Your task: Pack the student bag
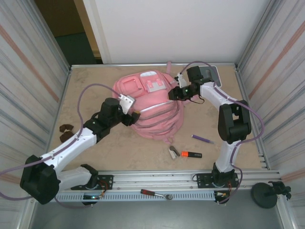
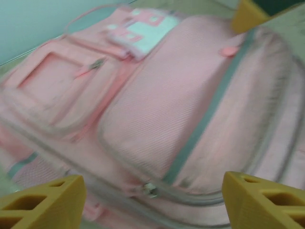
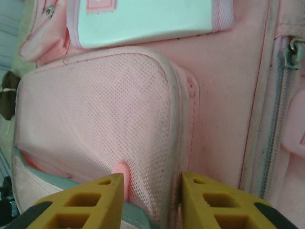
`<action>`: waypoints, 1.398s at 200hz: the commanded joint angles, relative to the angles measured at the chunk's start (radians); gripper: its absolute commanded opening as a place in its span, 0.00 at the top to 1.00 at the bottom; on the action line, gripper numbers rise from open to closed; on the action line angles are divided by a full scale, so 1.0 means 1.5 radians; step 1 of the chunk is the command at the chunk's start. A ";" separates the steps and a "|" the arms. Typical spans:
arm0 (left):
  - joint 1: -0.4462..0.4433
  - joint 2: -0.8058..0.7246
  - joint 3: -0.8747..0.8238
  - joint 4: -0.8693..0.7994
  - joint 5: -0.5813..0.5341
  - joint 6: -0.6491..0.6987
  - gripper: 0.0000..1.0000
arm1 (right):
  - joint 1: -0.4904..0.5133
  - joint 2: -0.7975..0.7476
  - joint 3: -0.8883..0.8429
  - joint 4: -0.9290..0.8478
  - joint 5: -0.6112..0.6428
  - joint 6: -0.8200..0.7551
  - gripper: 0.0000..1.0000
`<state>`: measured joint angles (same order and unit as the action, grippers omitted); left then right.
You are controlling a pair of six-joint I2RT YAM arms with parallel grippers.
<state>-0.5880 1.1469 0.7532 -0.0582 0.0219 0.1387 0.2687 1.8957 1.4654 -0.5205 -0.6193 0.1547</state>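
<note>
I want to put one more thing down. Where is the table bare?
Biggest bare patch: near side, between the student bag, the left arm and the front rail. Another: far left corner, beside the bag. Crowded: by the purple pen and orange marker.

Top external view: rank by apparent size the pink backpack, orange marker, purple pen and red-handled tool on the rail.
1. pink backpack, by far the largest.
2. red-handled tool, the longest of the small items.
3. orange marker and purple pen: similar length, marker thicker, too close to rank.
</note>
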 commanded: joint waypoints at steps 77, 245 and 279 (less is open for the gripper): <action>-0.142 0.316 0.267 -0.089 -0.083 0.194 0.08 | -0.032 -0.320 -0.221 0.012 0.289 0.094 0.32; 0.009 0.329 0.290 -0.076 0.193 0.112 0.42 | 0.097 -0.365 -0.336 -0.112 0.590 -0.129 0.20; 0.035 0.314 0.279 -0.070 0.228 0.099 0.42 | 0.102 -0.354 -0.352 -0.102 0.593 -0.176 0.18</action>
<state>-0.5674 1.6714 1.1873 -0.1928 0.3080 0.3210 0.4072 1.3602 0.9436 -0.6712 0.2359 -0.0071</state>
